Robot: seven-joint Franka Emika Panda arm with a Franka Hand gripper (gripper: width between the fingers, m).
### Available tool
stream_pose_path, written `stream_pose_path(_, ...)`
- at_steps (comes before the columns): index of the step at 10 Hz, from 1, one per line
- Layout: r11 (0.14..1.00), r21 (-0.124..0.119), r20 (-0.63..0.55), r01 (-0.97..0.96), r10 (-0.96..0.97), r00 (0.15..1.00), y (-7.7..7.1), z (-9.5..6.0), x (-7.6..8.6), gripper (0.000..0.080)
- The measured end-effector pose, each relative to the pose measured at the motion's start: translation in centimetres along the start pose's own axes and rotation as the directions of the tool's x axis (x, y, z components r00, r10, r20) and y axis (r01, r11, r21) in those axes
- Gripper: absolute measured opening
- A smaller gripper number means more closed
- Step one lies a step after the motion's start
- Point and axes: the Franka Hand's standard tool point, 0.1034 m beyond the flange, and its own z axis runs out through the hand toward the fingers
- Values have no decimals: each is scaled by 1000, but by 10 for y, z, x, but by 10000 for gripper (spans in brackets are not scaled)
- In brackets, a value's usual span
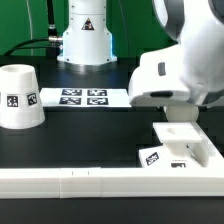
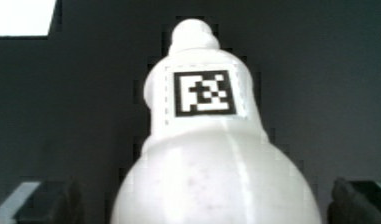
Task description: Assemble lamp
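In the wrist view the white bulb [image 2: 201, 150] fills the middle, its narrow end pointing away and a black-and-white tag on it. It lies between the two dark fingers [image 2: 45, 200] of my gripper [image 2: 199, 205], with a dark gap on each side, so the jaws stand open around it. In the exterior view my gripper [image 1: 173, 112] hangs at the right, just above the flat square base [image 1: 188, 150], and the arm hides all but one end of the bulb. The tapered shade [image 1: 20, 97] stands at the exterior view's left.
The marker board [image 1: 82, 97] lies at the back middle in front of the arm's white pedestal [image 1: 85, 40]. A long white border rail [image 1: 90, 182] runs along the front edge, close to the base.
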Motion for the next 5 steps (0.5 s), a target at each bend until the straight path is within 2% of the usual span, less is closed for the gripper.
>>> stream_pose_path(1,1000,-3,38,1,-1,999,0,4,3,699)
stream_pose_path(3,1000,-17,158,3,0,988,2,14,0,699)
stream_pose_path(5,1000,-17,158,3,0,988,2,14,0,699)
